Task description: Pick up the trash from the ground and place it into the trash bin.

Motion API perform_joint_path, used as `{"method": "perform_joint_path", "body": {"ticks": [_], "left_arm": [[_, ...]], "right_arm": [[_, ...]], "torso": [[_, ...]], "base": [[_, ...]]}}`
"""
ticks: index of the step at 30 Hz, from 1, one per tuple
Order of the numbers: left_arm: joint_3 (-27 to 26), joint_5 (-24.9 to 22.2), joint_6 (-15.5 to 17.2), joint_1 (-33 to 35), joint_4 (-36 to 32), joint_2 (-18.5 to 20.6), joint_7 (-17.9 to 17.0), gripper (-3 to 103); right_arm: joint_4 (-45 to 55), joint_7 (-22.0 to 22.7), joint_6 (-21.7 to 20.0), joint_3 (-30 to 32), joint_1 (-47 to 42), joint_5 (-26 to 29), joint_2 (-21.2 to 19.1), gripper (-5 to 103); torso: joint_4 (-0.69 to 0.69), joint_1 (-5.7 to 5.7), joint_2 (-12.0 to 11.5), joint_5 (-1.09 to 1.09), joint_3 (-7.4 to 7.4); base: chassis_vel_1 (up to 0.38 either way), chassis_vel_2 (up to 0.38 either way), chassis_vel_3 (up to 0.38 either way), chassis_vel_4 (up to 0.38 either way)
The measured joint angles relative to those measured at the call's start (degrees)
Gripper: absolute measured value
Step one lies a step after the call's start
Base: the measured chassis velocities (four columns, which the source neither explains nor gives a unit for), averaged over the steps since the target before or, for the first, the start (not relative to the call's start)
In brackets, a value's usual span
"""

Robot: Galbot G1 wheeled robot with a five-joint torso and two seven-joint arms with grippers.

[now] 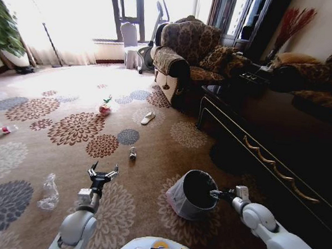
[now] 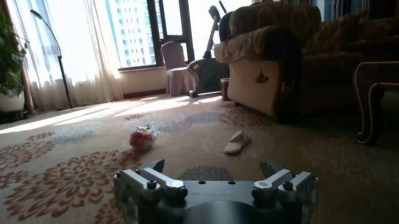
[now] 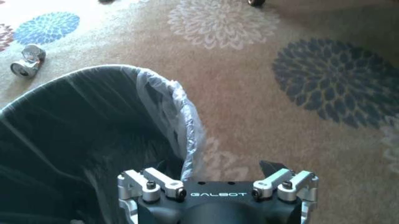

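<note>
So the right gripper [image 1: 214, 193] sits at the rim of the trash bin [image 1: 179, 202], one finger inside the liner and one outside. My guess is it's pinching the rim to carry the bin along, but I can't tell if the fingers actually clamp.

The left gripper [image 1: 103, 172] hovers low over the carpet [image 1: 153, 152], fingers spread wide, nothing in them. From it, the small can [image 1: 132, 153] lies near at about 1 o'clock, the red-white packet [image 1: 105, 108] farther off at 12, and the clear plastic bottle [image 1: 49, 192] around 8.

Only readable text: "GALBOT" on the right gripper's body in its wrist view.
</note>
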Motion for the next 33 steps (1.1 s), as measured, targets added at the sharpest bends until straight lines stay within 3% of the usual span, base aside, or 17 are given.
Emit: {"method": "perform_joint_path", "body": {"ticks": [1, 7, 9, 10, 13, 19, 21, 27, 33], "left_arm": [[0.0, 0.0, 0.0, 0.0, 0.0, 0.0, 0.0, 100], [0.0, 0.1, -0.1, 0.3, 0.0, -0.5, 0.3, 100], [-0.1, 0.1, -0.1, 0.3, -0.1, -0.7, 0.7, 100], [-0.2, 0.2, 0.0, 0.3, -0.2, -0.9, 1.0, 100], [-0.3, 0.2, 0.2, 0.4, -0.5, -1.1, 1.2, 100], [-0.3, 0.4, 0.6, 0.6, -1.1, -1.5, 1.2, 100], [-0.3, 0.4, 0.7, 0.6, -1.2, -1.6, 1.2, 100], [0.5, 1.3, 1.0, 0.4, -1.4, -2.4, 1.3, 100], [1.0, 1.6, 1.1, 0.0, -1.4, -3.0, 1.3, 100]], "right_arm": [[0.0, 0.0, 0.0, 0.0, 0.0, 0.0, 0.0, 100], [0.2, 0.1, -1.7, -1.0, 1.1, 1.7, -0.7, 74], [0.1, 0.2, -1.7, -1.1, 1.3, 1.8, -0.7, 74], [0.0, 0.3, -1.7, -1.2, 1.4, 1.8, -0.7, 63], [-0.1, 0.3, -1.7, -1.2, 1.4, 1.9, -0.7, 57], [-0.1, 0.1, -1.6, -1.0, 1.4, 2.0, -0.7, 31], [0.0, 0.1, -1.5, -1.0, 1.4, 2.1, -0.7, 31], [0.5, 0.3, -1.3, -1.2, 1.5, 2.4, -0.7, 5], [0.0, 0.3, -1.6, -1.2, 1.8, 3.7, -0.9, 2]], "torso": [[0.0, 0.0, 0.0, 0.0, 0.0], [0.01, 0.0, 0.0, 0.01, 0.0], [0.01, 0.0, 0.0, 0.01, 0.0], [0.01, 0.0, 0.0, 0.0, 0.0], [0.01, 0.0, 0.0, 0.01, 0.0], [0.01, 0.0, 0.0, 0.01, 0.0], [0.01, 0.0, 0.0, 0.01, 0.0], [0.0, 0.0, 0.0, -0.01, 0.0], [0.0, 0.0, 0.0, -0.02, 0.0]], "base": [[0.0, 0.0, 0.0, 0.0], [0.0, 0.0, 0.0, 0.0], [0.0, 0.0, 0.0, 0.0], [0.0, 0.0, 0.0, 0.0], [0.0, 0.0, 0.0, 0.0], [0.0, 0.0, 0.0, 0.0], [0.0, 0.0, 0.0, 0.0], [0.0, 0.0, 0.0, 0.0], [0.0, 0.0, 0.0, 0.0]]}}
